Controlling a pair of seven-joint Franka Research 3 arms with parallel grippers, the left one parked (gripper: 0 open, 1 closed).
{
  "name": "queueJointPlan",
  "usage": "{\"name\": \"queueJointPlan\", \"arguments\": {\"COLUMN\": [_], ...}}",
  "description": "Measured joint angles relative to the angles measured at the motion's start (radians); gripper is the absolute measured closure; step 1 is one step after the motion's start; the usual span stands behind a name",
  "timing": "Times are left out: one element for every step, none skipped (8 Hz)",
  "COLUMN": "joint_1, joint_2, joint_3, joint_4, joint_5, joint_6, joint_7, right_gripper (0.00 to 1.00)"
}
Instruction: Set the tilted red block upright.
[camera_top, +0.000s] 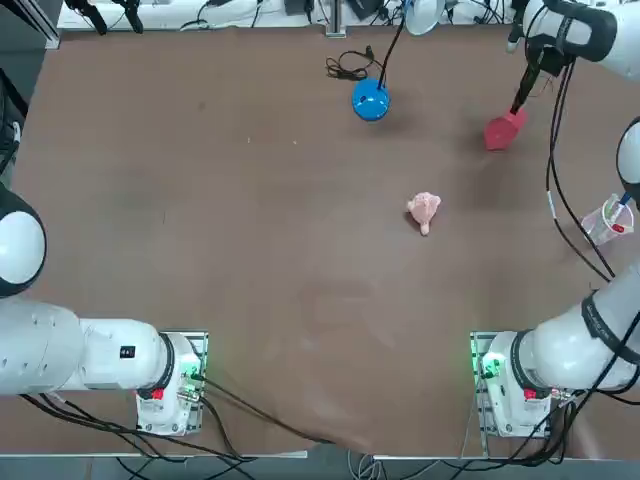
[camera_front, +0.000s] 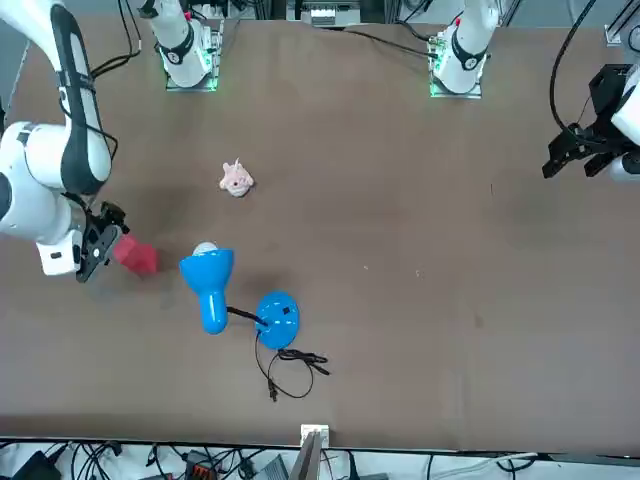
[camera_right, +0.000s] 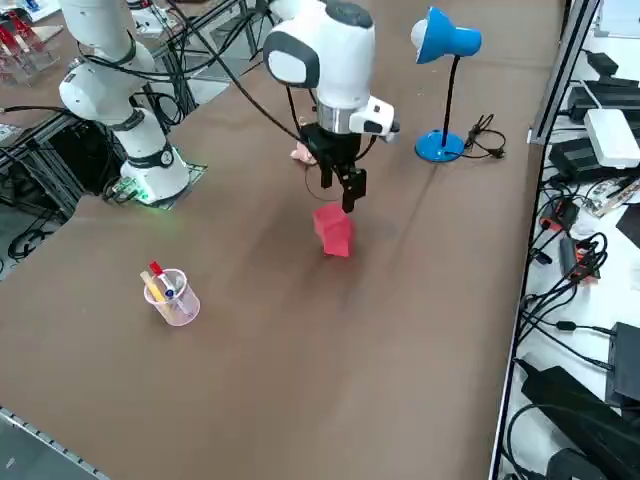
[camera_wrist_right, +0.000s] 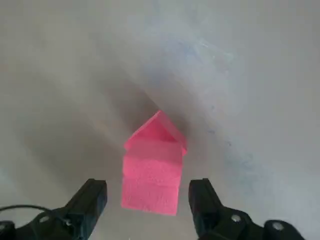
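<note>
1. The right gripper (camera_wrist_right: 150, 200) hung above the red block (camera_wrist_right: 152, 167), its jaws wide, one either side, not touching.
2. The red block stood tilted on the worktop (camera_top: 250, 250), towards its left side in the front view.
3. Bare worktop surrounded it; the blue lamp (camera_top: 371, 99) and pink lumpy object (camera_top: 424, 210) sat well apart.
4. No readable writing showed.

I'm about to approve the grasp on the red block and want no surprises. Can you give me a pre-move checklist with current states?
1. Right end effector open: ok, fingers spread wider than the red block.
2. Block lined up between the fingers: ok in the wrist view.
3. Block free, not yet gripped: ok, gaps on both sides.
4. Block upright: not ok, it looks tilted in the side view.
5. Neighbours clear: ok, blue lamp and pink lumpy object stand apart.
6. Height above table: cannot tell.
</note>
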Motion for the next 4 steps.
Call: {"name": "queueJointPlan", "arguments": {"joint_1": [-0.002,-0.004,-0.005,-0.006], "joint_2": [0.010,0.017,0.023,0.028], "joint_3": [0.000,0.000,0.000,0.000], "joint_4": [-0.012,-0.027,-0.035,-0.038], "joint_5": [0.004,0.004,0.005,0.005], "joint_6": [0.021,0.039,0.049,0.052], "joint_7": [0.000,0.000,0.001,0.001], "right_gripper": [0.00,0.00,0.00,0.00]}}
